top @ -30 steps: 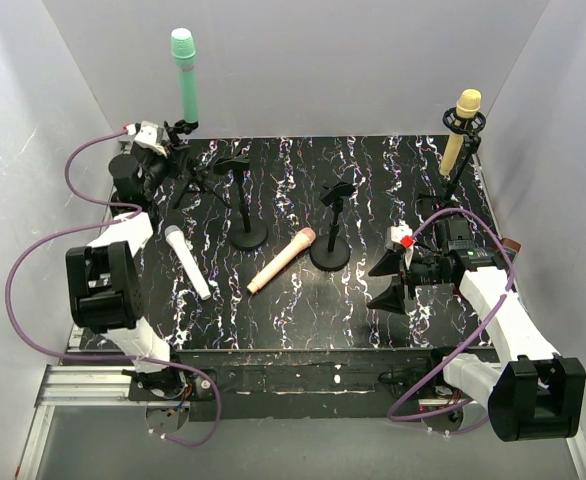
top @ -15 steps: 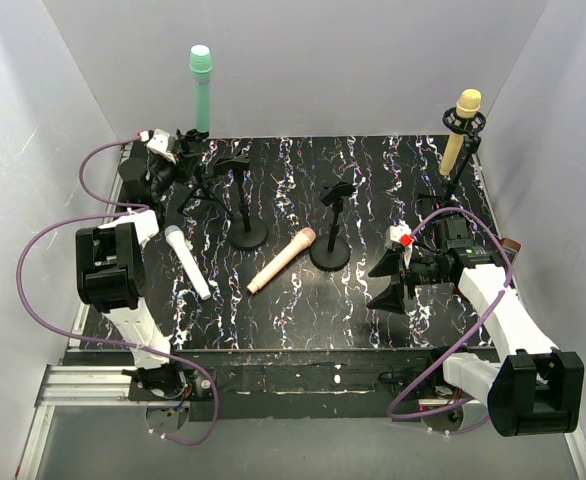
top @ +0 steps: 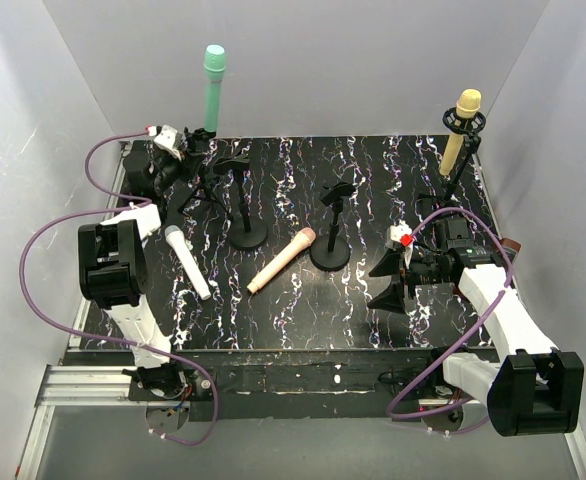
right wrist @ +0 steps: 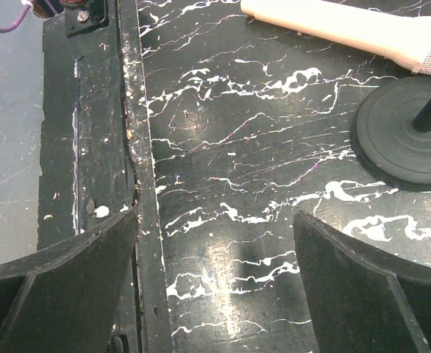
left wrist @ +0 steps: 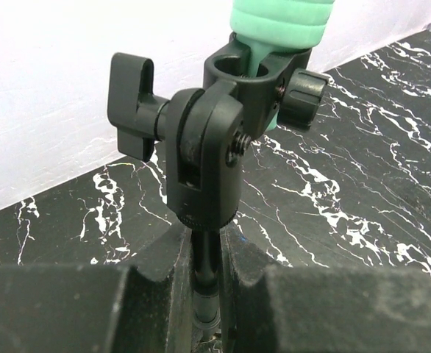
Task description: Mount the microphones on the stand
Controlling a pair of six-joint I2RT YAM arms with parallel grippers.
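My left gripper (top: 180, 152) is shut on the thin pole (left wrist: 205, 254) of a black tripod stand at the back left. The stand's clip (left wrist: 234, 110) holds the teal-green microphone (top: 213, 90) upright; its lower body shows in the left wrist view (left wrist: 282, 18). The yellow-tan microphone (top: 460, 132) sits in a stand at the back right. The peach-pink microphone (top: 281, 261) and the white microphone (top: 188, 262) lie flat on the table. My right gripper (top: 393, 282) is open and empty above the table's front right (right wrist: 215, 279).
Two empty round-base stands (top: 245, 205) (top: 332, 222) stand mid-table; one base shows in the right wrist view (right wrist: 403, 140), with the peach-pink microphone (right wrist: 348, 29) beyond it. The black marbled table (top: 303, 310) has white walls round it. The table's front edge rail (right wrist: 131, 147) runs under the right gripper.
My left gripper has carried the stand with the teal-green microphone to the right, and the microphone now leans slightly more to the right. The right arm has not moved.
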